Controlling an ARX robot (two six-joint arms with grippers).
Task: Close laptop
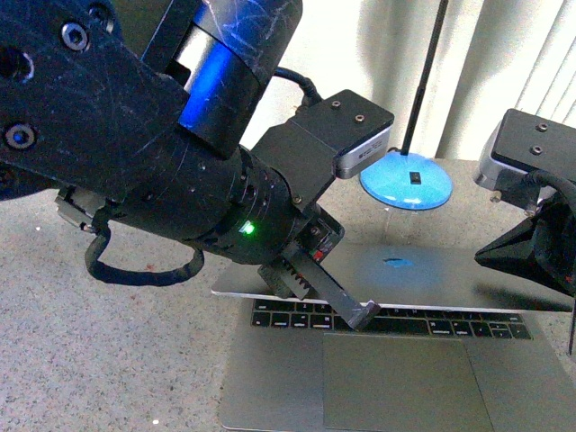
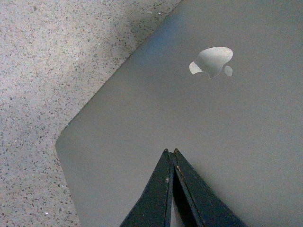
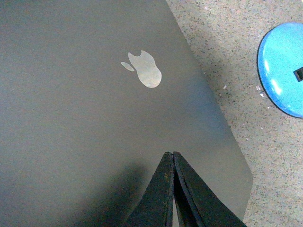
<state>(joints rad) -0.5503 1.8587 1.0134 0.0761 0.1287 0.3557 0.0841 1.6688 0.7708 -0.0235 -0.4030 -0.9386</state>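
The silver-grey laptop (image 1: 396,382) lies on the table with its lid (image 1: 441,274) tilted far down over the base; a strip of black keys (image 1: 405,322) and the trackpad still show. My left gripper (image 1: 364,313) is shut, its tips at the lid's front edge above the keys. In the left wrist view the shut left gripper (image 2: 170,151) rests against the lid (image 2: 132,113) near the apple logo (image 2: 212,61). My right gripper (image 1: 481,256) is shut at the lid's right side. In the right wrist view the right gripper (image 3: 170,153) points at the lid (image 3: 71,118) below the logo (image 3: 144,70).
A blue round lamp base (image 1: 405,180) with a thin black pole (image 1: 427,72) stands just behind the laptop; it also shows in the right wrist view (image 3: 284,71). The speckled grey table (image 1: 108,360) lies on all sides. Pale curtains hang at the back.
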